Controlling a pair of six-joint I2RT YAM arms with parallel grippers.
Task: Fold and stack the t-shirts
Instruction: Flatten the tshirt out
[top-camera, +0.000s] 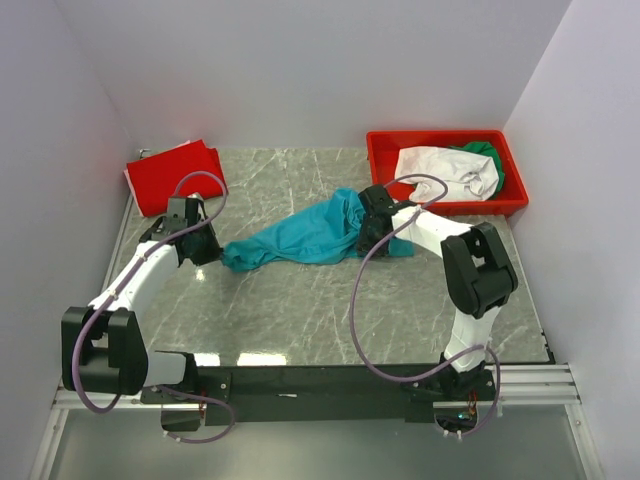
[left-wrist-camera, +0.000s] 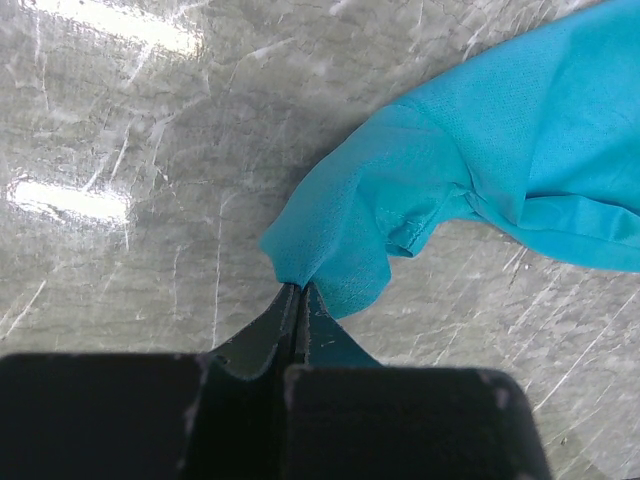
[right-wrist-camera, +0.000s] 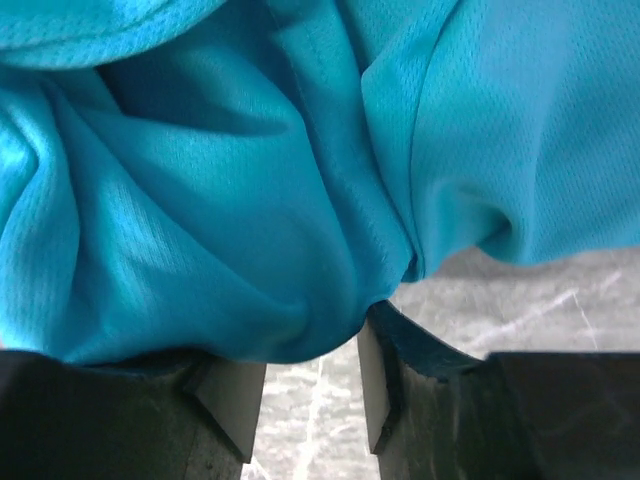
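The teal t-shirt (top-camera: 305, 232) lies bunched and stretched across the middle of the table. My left gripper (top-camera: 213, 250) is at its left end, shut on a corner of the teal cloth (left-wrist-camera: 340, 255); the jaws (left-wrist-camera: 298, 292) pinch its edge. My right gripper (top-camera: 368, 222) is at the shirt's right end. In the right wrist view its jaws (right-wrist-camera: 310, 375) stand apart, with teal folds (right-wrist-camera: 250, 230) draped over the fingertips and bare table showing between them. The red t-shirt (top-camera: 175, 176) lies folded at the back left. The white t-shirt (top-camera: 440, 168) and green t-shirt (top-camera: 485, 152) sit in the bin.
A rigid red plastic bin (top-camera: 385, 170) stands at the back right, just beyond the right gripper. White walls close in the table at the back and on both sides. The marble tabletop (top-camera: 300, 310) lies in front of the teal shirt.
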